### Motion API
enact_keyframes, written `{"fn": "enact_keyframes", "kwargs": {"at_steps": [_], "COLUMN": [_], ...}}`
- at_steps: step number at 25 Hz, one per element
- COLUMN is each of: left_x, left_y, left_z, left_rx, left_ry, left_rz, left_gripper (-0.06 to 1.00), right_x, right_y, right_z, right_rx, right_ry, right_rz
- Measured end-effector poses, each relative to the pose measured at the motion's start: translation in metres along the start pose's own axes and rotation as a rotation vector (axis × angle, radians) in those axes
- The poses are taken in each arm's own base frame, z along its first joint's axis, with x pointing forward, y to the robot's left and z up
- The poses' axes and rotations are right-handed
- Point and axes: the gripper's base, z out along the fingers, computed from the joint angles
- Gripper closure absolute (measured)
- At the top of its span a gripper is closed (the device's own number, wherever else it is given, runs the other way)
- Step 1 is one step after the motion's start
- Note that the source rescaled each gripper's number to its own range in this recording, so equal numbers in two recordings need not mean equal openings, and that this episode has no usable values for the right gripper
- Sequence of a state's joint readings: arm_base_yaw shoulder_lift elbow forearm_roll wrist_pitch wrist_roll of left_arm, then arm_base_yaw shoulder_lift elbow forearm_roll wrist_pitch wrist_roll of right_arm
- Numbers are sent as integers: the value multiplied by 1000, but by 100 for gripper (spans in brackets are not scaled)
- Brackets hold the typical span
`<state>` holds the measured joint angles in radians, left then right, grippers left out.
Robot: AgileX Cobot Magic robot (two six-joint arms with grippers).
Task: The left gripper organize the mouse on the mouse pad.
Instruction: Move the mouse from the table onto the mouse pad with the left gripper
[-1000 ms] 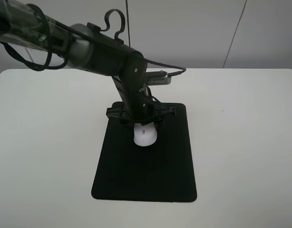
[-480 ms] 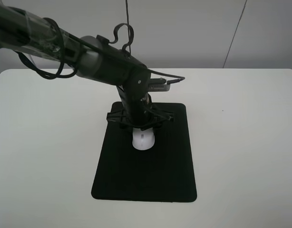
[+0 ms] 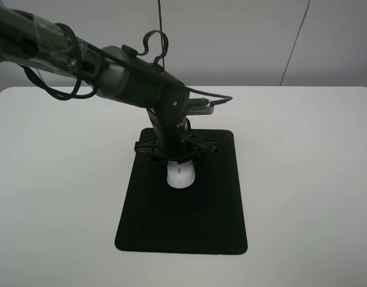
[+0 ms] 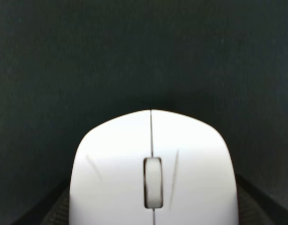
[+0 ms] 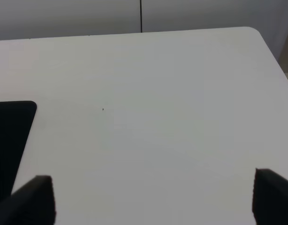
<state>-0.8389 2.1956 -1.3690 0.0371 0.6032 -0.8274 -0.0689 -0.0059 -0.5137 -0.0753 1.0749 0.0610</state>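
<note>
The white mouse [image 3: 180, 176] lies on the upper middle of the black mouse pad [image 3: 183, 221], scroll wheel toward the camera side. My left gripper [image 3: 179, 160] comes down from the upper left and sits over the mouse's rear half, hiding it. In the left wrist view the mouse [image 4: 152, 168] fills the lower middle, with the dark fingers [image 4: 57, 211] pressed to both its sides and the pad [image 4: 144, 56] beyond. My right gripper [image 5: 153, 201] hovers open over bare table, a corner of the pad [image 5: 10, 140] to one side.
The white table [image 3: 303, 179] stretches around the pad on all sides. A grey wall stands behind its far edge. The left arm's cables loop above the pad's far end.
The left gripper and the mouse slid a little to the left and toward the pad's middle a second ago. Over the last half second they have held still.
</note>
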Motion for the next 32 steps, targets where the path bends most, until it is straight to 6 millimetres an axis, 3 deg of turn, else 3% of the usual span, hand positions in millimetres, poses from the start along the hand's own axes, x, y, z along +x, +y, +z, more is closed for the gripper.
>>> {"fn": "enact_keyframes", "kwargs": {"at_steps": [32], "left_x": [0], "left_y": [0], "left_z": [3], "left_rx": [-3], "left_ry": [4], "left_rz": [-2], "left_gripper": [93], "right_x": [0], "right_y": [0], "right_z": [0], "right_rx": [0], "right_ry": [0], "right_rz": [0]}}
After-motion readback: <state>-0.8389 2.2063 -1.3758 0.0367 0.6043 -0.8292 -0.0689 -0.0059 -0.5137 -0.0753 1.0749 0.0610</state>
